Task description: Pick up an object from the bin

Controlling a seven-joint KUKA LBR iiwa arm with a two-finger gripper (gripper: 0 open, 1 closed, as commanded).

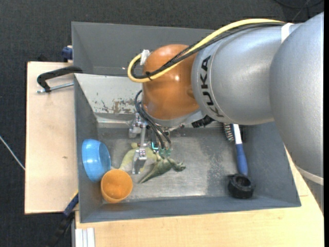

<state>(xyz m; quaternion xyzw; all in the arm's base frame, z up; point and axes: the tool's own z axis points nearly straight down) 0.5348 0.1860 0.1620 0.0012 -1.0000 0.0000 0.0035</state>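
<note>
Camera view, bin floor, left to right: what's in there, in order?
blue cup → orange cup → gripper → green toy → blue-handled brush

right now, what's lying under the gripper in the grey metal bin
A dark green spiky-edged thing and a pale yellowish piece lie on the bin floor below the gripper, which covers where they meet.
</note>
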